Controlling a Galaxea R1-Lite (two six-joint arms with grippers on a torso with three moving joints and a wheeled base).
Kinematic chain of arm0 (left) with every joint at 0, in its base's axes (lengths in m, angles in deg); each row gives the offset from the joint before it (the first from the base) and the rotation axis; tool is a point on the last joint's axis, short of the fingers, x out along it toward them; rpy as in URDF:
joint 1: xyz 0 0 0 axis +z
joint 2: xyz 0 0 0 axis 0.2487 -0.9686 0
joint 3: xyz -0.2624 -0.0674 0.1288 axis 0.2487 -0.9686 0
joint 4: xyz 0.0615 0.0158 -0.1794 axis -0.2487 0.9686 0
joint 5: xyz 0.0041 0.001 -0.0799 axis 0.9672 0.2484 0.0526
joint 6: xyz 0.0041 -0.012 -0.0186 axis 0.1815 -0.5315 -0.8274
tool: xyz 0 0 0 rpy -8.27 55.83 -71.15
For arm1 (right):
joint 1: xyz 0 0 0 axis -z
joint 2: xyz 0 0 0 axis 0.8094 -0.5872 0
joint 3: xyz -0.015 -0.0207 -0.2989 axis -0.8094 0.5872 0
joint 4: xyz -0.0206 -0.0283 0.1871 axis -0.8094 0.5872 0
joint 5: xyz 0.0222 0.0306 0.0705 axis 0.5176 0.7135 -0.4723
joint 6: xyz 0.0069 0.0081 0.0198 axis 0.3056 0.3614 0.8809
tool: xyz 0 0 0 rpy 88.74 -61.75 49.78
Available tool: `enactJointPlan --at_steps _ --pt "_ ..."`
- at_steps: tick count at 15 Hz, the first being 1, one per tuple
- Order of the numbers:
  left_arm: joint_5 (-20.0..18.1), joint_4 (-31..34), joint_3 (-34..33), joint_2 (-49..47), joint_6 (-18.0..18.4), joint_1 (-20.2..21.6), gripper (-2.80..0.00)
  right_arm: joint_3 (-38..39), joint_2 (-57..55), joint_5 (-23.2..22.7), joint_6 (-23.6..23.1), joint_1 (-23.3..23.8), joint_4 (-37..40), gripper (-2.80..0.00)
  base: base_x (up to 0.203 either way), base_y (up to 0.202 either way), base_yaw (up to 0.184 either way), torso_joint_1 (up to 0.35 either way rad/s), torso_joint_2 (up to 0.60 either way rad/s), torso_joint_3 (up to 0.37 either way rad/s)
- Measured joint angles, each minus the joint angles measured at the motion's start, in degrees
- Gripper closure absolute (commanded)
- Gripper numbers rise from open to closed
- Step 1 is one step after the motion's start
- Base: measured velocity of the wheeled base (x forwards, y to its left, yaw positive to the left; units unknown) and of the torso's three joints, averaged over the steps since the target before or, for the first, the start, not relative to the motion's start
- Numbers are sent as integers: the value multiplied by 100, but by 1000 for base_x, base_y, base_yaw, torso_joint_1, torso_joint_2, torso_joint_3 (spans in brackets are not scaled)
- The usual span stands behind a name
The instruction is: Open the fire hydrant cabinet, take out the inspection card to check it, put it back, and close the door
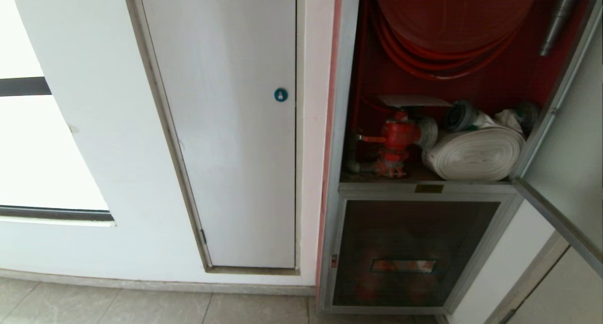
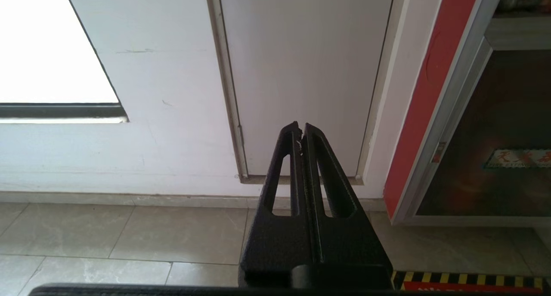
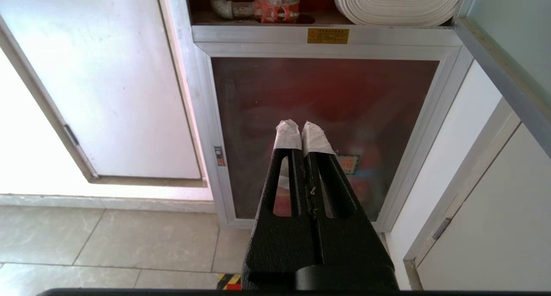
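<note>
1. With its aluminium-framed tinted glass door [image 1: 572, 140] swung wide to the right, the tall brushed-aluminium fire hydrant cabinet [image 1: 337, 126] shows a red interior.
2. Inside, up top: coiled red hose reel [image 1: 452, 18]. Below it, on the cabinet's shelf: red cast valve [image 1: 398, 140] toward the left edge, flat-wound white fabric hose roll [image 1: 476, 152] toward the right edge, touching the valve's outlet.
3. Thin pale rectangular inspection card [image 1: 414, 101] lies flat atop the valve, under the reel; print too small to read.
4. Under the shelf's front edge w/ a small brass plate [image 1: 428, 189]: a smaller dark glass panel [image 1: 410, 253], smooth and reflective, alu frame.
5. Left of the cabinet: plain white matte door w/ round blue lock [image 1: 281, 94]; grey stone-look floor tiles [image 1: 141, 307] along the bottom.
6. Left gripper [image 2: 301, 128]: black slotted fingers clenched together, holding nothing, aimed at the white door's lower edge, well apart from it.
7. Right gripper [image 3: 301, 126]: white-taped tips pressed together, empty, facing the lower glass panel w/ open room between.
</note>
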Motion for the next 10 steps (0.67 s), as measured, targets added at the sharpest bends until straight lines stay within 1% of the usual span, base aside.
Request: enactJointPlan --at_steps 10 --pt "2 -1 0 0 0 0 0 0 0 2 1 0 -1 0 0 0 0 0 0 0"
